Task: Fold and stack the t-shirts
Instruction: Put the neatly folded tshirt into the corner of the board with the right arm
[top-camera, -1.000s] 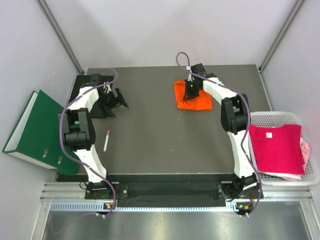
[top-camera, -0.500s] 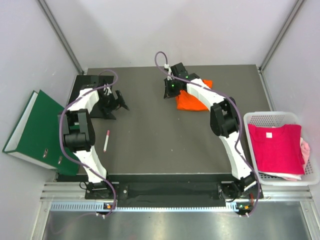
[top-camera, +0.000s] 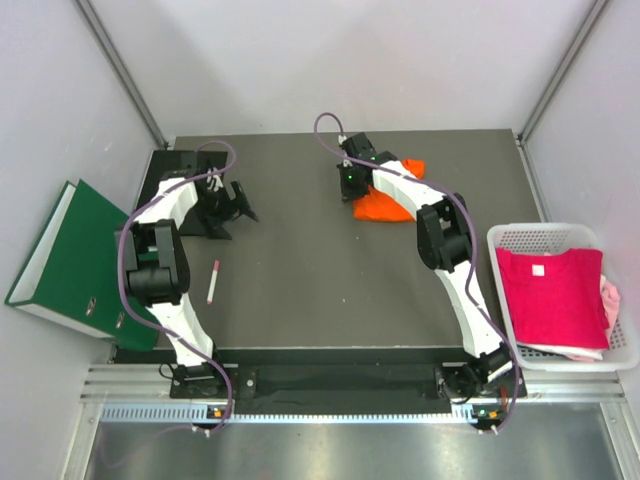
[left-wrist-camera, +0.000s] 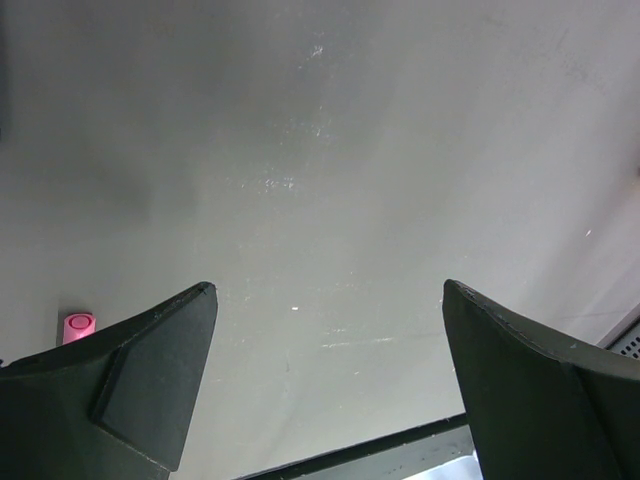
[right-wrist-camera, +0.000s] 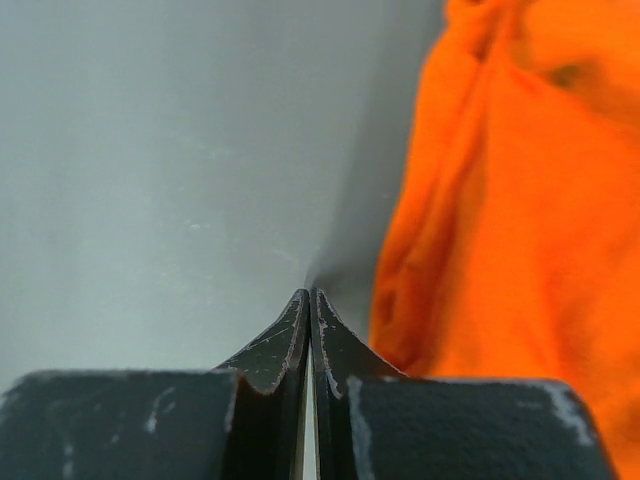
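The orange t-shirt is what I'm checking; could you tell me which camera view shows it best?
The top external view: the orange t-shirt appears there with its outline mostly visible, though the right arm crosses it. The right wrist view shows only close, blurred folds at its right side. The left wrist view shows none of it.

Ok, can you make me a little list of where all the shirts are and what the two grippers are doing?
orange t-shirt: folded on the table, far side
magenta t-shirt: flat in the white basket
pale pink t-shirt: under the magenta one, peeking out
left gripper: open, empty
right gripper: shut, beside the orange t-shirt, holding nothing
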